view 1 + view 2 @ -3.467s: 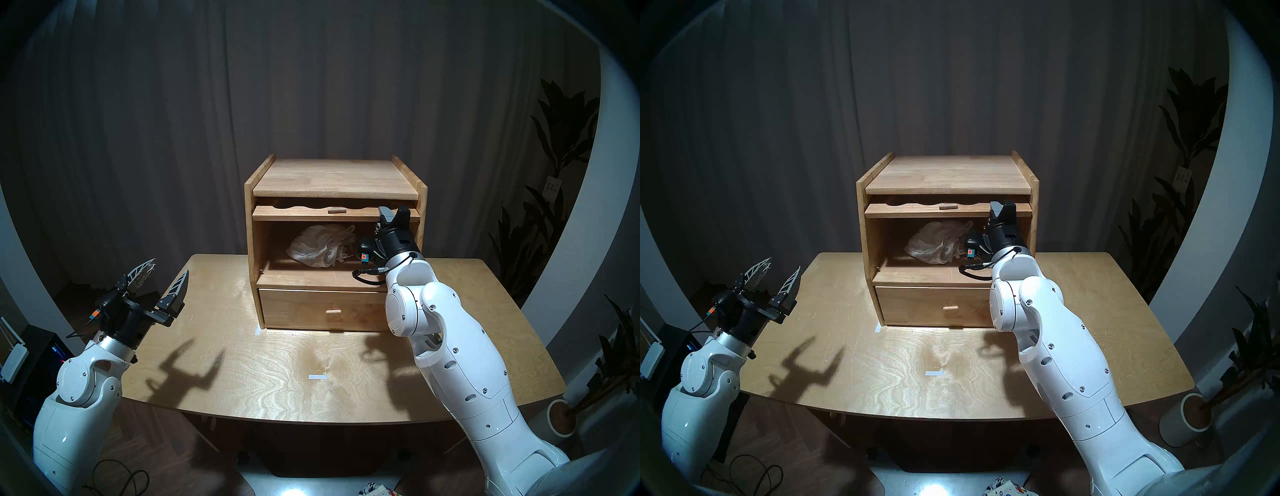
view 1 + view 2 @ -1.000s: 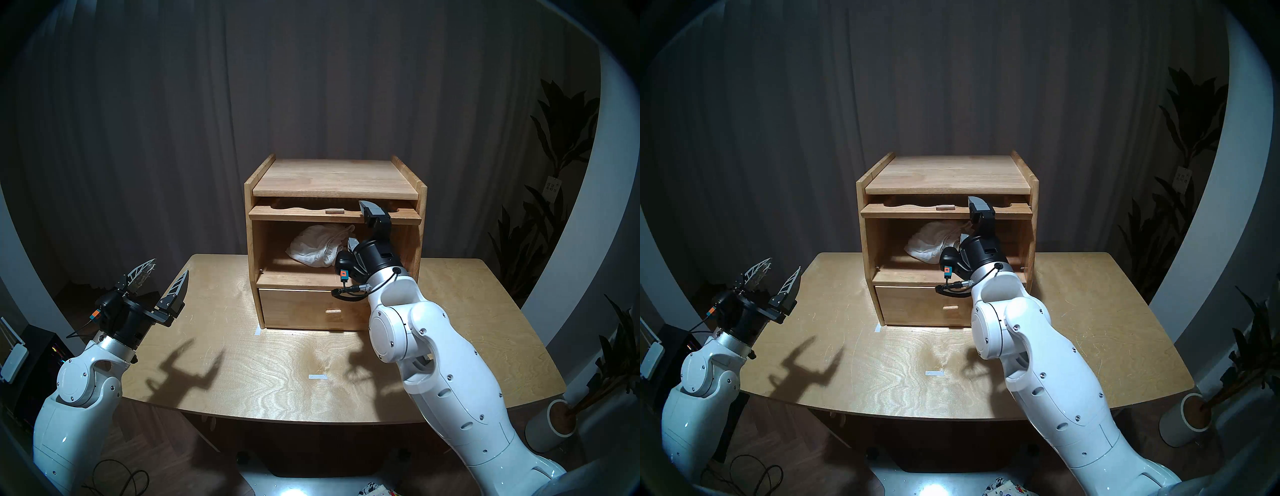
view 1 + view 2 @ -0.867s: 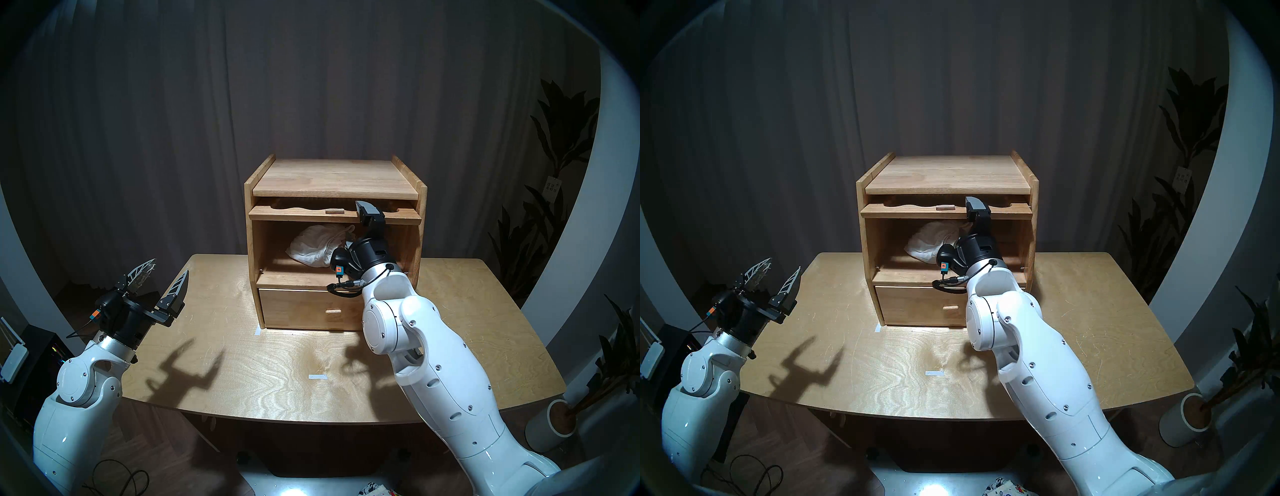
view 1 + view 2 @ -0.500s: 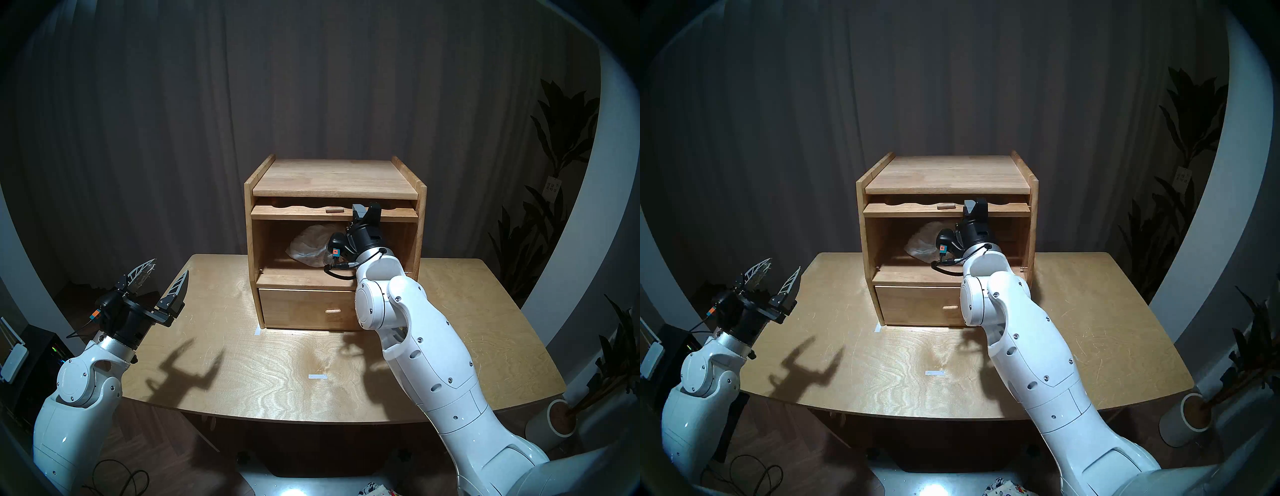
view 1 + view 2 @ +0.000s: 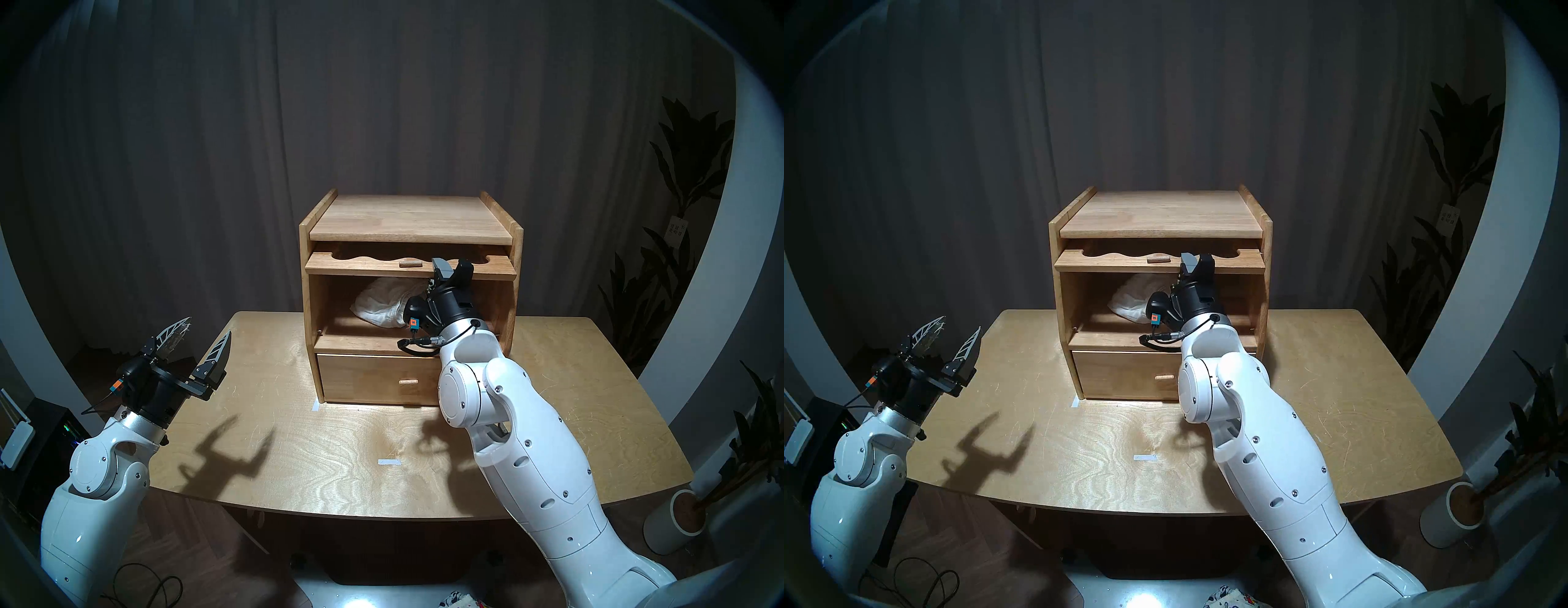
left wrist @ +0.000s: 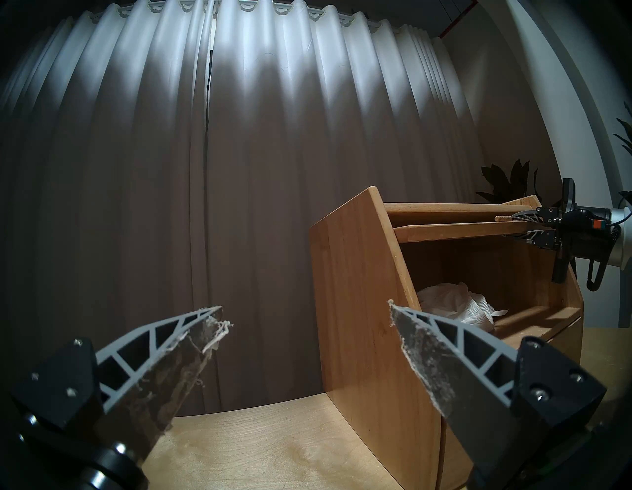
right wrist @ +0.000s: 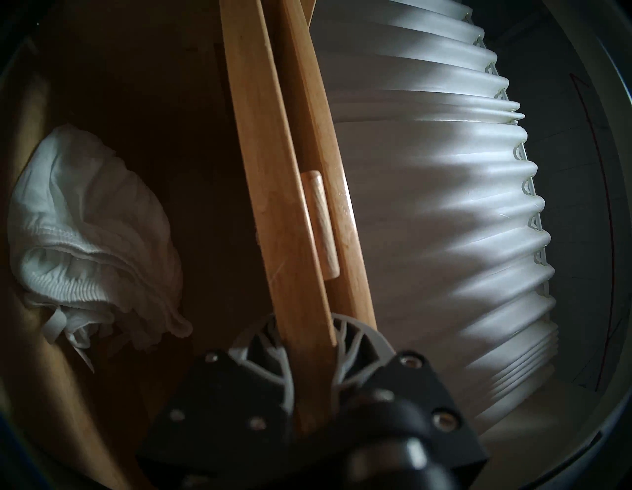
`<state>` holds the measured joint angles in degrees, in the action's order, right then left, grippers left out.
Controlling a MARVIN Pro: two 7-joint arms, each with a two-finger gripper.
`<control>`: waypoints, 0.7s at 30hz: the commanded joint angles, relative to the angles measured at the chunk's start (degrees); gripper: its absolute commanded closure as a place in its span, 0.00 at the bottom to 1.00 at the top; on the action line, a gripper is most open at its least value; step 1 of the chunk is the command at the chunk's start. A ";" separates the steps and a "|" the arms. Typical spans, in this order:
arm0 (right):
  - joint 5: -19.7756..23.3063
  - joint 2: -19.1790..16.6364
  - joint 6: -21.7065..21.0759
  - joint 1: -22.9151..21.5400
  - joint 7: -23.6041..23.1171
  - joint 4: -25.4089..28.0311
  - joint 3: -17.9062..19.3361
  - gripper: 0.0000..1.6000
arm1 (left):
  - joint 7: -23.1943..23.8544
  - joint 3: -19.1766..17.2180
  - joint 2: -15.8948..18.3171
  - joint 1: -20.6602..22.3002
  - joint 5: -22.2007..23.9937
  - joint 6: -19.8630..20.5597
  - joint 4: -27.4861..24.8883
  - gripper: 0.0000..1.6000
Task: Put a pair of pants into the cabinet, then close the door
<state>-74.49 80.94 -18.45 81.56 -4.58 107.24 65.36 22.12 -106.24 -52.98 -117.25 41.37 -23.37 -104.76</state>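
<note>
The light-brown wooden cabinet (image 5: 407, 216) stands at the table's back. Its door (image 5: 360, 268) lies flat under the top, partly drawn out, with its knob (image 5: 410, 263) facing up. My right gripper (image 5: 452, 269) is shut on the door's front edge, right of the knob; the right wrist view shows the fingers (image 7: 355, 338) clamped on the door (image 7: 273, 205). The white pants (image 5: 377, 303) lie crumpled in the open upper compartment, and they show as the pants (image 7: 92, 232) in the right wrist view too. My left gripper (image 5: 208, 326) hangs open and empty over the table's left side.
A shut drawer (image 5: 382, 380) sits below the compartment. The wooden table (image 5: 339, 446) carries a small white tape mark (image 5: 389, 462). Dark curtains hang behind, and a potted plant (image 5: 687, 516) stands on the floor to the right.
My right gripper moved left along the door's edge, closed on it, and drew the door a little outward toward me. The left arm has not moved.
</note>
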 commanded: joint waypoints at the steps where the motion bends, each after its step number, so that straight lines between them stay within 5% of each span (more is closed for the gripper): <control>1: -0.76 -3.11 -0.94 2.24 1.37 3.72 3.37 1.00 | 0.12 -0.30 0.12 0.42 -0.07 -0.49 -0.70 0.00; 21: 1.24 -5.19 1.27 7.65 -0.27 9.46 0.53 1.00 | 0.12 -0.30 0.12 0.42 -0.08 -0.54 -0.70 0.00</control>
<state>-73.21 76.01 -17.34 87.02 -5.30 113.83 66.93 22.10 -106.24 -52.98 -117.25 41.37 -23.39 -104.76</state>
